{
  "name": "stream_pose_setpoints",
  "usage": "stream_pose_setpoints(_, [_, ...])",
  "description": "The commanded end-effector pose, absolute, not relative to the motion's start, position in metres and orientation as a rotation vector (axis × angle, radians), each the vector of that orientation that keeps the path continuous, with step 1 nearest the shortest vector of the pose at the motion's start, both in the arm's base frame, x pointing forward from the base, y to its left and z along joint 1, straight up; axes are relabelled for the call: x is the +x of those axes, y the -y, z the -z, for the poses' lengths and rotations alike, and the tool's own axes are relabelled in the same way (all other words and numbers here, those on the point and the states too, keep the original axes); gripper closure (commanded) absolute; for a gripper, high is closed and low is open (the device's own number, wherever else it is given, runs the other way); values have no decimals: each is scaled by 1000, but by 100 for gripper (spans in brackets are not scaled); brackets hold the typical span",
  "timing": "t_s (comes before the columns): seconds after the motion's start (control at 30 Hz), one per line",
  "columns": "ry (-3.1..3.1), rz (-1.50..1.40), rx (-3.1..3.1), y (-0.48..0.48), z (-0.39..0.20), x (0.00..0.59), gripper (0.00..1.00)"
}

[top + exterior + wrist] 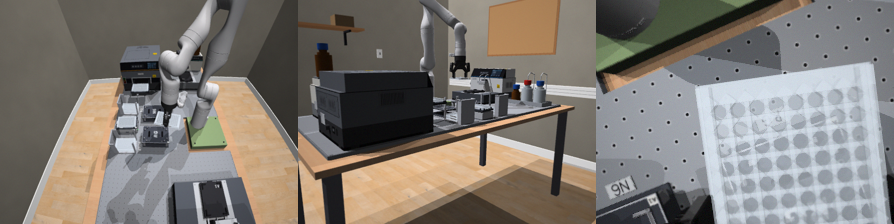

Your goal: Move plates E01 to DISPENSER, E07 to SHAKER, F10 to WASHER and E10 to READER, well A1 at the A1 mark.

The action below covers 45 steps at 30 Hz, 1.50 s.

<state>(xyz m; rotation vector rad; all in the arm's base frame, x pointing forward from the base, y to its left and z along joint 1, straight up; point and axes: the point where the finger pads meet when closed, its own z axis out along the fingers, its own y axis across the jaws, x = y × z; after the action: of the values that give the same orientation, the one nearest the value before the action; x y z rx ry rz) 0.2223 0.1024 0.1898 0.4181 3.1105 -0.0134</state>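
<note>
Top view, listed by size.

- Perforated grey deck point(156, 182) on the wooden table.
- Green base plate point(213, 140) under the arm.
- Black nest marked N6 point(149, 112).
- White well plate point(175, 121): held in the gripper point(166, 119) above the deck, between the nest and the base plate. Its long axis runs across the picture from one to the other, slightly skewed.
- Exterior view: the gripper point(459, 74) hangs high above the deck, with the well plate point(459, 77) a thin flat strip at its fingertips.
- Fingers stand wide, clamped across the well plate's width.
- Wrist view: the well plate point(796, 160) is flat, wells up, one short end towards the base plate. The labelled end cannot be told.
</note>
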Motion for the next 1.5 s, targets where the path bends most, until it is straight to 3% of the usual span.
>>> stream_pose_setpoints(0.0, [-3119,10,363,-93,-190,225,6])
stream_pose_setpoints(1.47, [-3137,11,-164,33,-191,239,6])
